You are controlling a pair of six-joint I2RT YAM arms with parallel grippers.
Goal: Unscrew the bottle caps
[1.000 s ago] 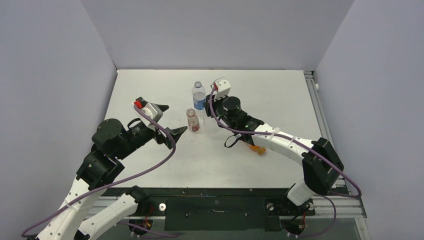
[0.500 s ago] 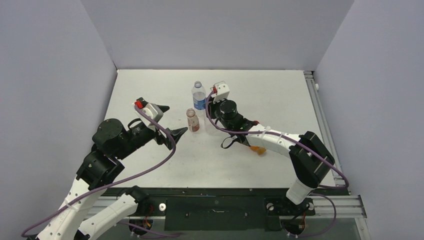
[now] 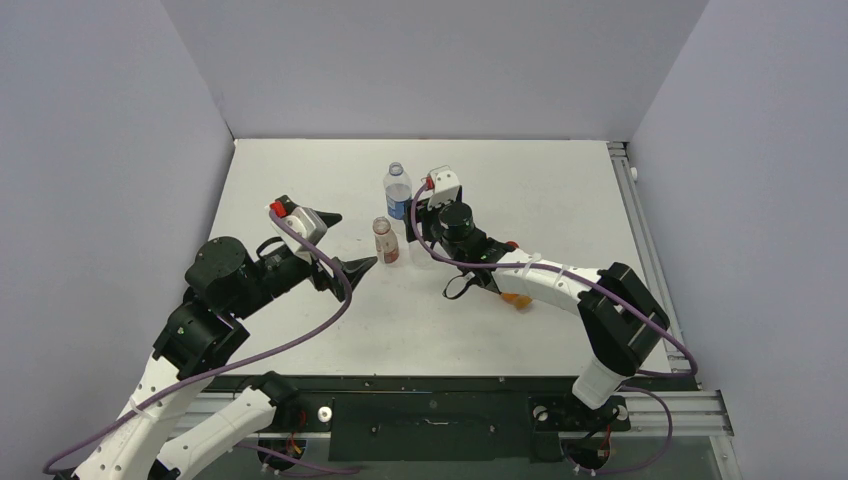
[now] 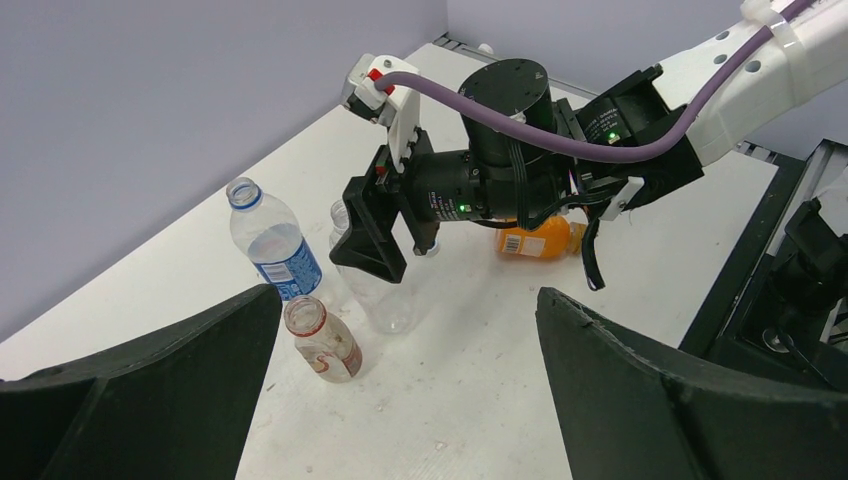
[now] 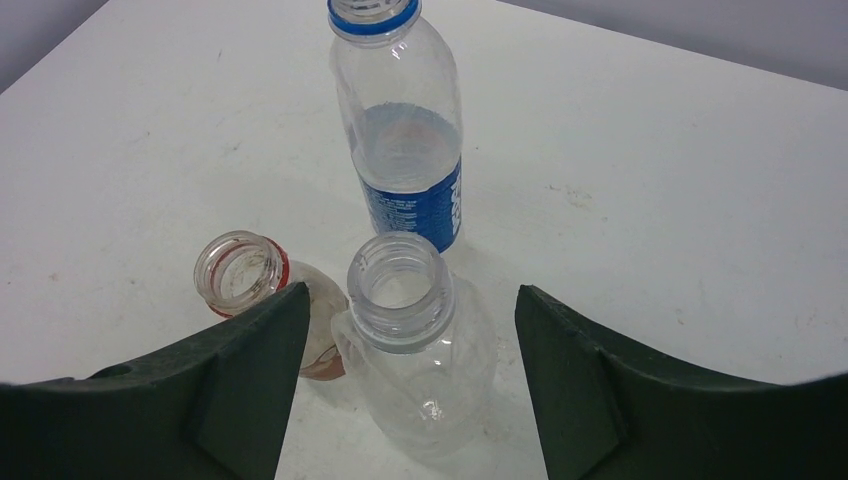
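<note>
**Supervisor:** Currently, what is the jaw status on both arms?

**Operator:** I read the left gripper (image 4: 400,400) as spread to its widest and empty, parked at 9 o'clock of the bottle group. The right gripper (image 5: 412,291) has its jaws apart, one on each side of the neck of the clear unlabelled bottle (image 5: 425,370). There is a gap on both sides, and I see nothing held.

**Supervisor:** Locate the bottles and caps.

**Operator:** In the overhead view, three bottles stand upright and close together at mid-table. The blue-label bottle (image 3: 398,192) stands farthest from the arm bases, and the short reddish-label bottle (image 3: 385,242) is at 7 o'clock of it. The unlabelled one is under the right wrist. All three mouths appear open. The orange bottle (image 4: 535,238) lies on its side at 4 o'clock of the group, partly behind the right arm (image 3: 560,280). I cannot tell whether its cap is on, and I cannot make out any loose caps.

**Supervisor:** Handling notes for the orange bottle?

**Operator:** I judge it light, thin-walled and prone to roll.
1. Pin the body at its widest part with one gripper, using moderate squeeze only, because the wall will likely dent.
2. Take the cap by its side wall with the other gripper's fingertips. It is small, and smooth plastic may slip under twist.
</note>
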